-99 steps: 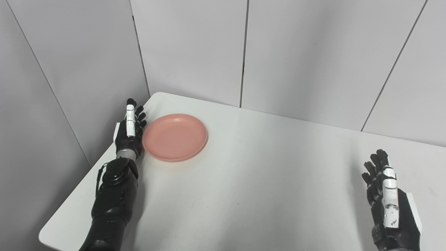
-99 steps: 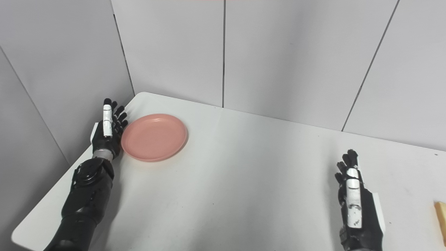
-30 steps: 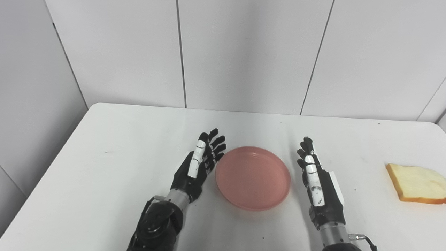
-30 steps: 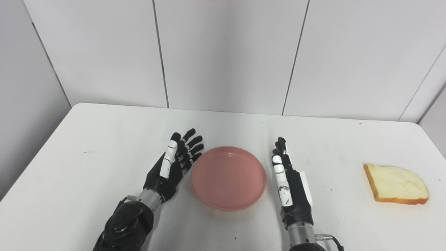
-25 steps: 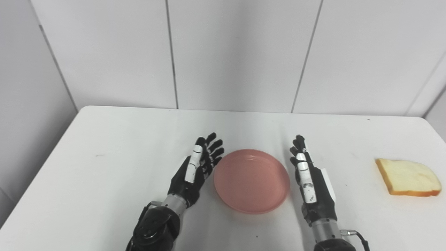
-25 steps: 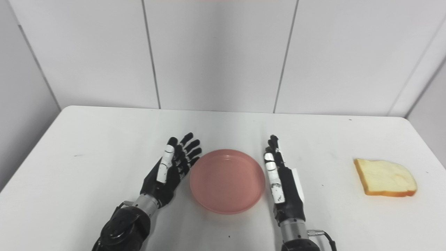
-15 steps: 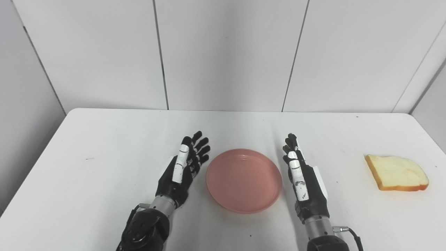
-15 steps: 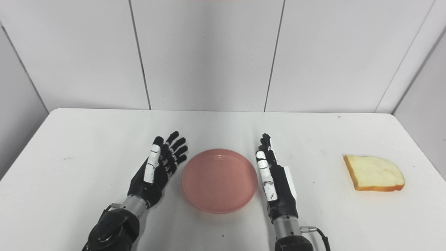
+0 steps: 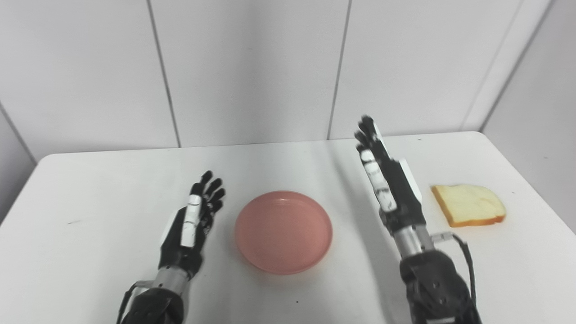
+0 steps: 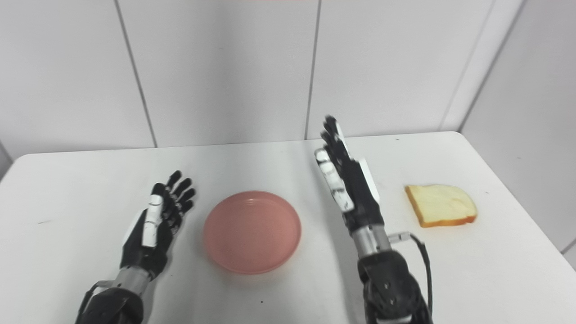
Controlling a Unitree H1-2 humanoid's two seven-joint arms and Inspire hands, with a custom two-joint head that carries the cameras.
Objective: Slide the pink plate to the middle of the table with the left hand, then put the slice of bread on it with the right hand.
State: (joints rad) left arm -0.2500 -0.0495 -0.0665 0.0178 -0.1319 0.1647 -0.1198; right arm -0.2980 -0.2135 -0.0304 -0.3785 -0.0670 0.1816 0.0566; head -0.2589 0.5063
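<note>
**Plate placed, bread next**

Left eye view: I see the pink plate mid-table, my left hand beside it, clear of the rim, fingers apart, empty.

Right eye view: my right hand is raised, fingers extended, seemingly empty. It must reach right to the bread slice, which lies flat near the table's edge.

The pink plate lies flat near the middle of the white table. The left hand rests beside the plate's left rim, apart from it, fingers spread and holding nothing. The right hand is raised above the table, fingers straight and empty, between the plate and the slice of bread, which lies near the right edge.
</note>
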